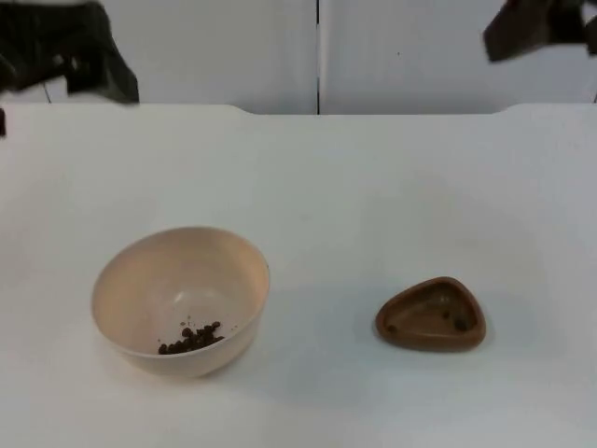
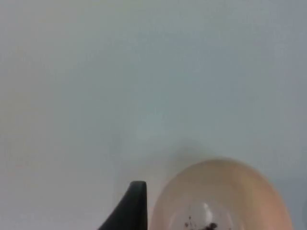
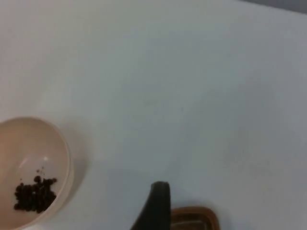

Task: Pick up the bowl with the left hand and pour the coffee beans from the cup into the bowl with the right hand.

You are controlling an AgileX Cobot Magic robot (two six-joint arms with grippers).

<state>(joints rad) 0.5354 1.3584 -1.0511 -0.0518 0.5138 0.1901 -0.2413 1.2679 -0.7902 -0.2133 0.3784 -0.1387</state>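
A cream bowl [image 1: 180, 301] stands on the white table at front left, with a small heap of dark coffee beans [image 1: 189, 338] in its bottom. The same bowl [image 2: 220, 196] appears in the left wrist view beside one black fingertip [image 2: 132, 203]. A brown three-cornered cup [image 1: 431, 315] sits upright at front right and looks nearly empty. In the right wrist view I see the bowl [image 3: 29, 167] with its beans [image 3: 34, 194] and the cup's rim [image 3: 194, 218] by a black fingertip [image 3: 157, 206]. Both arms are drawn back high at the far corners, left arm [image 1: 70, 56] and right arm [image 1: 541, 23], well away from bowl and cup.
The white table [image 1: 354, 205] ends at a grey partition wall [image 1: 317, 51] behind. Nothing else stands on the table besides the bowl and cup.
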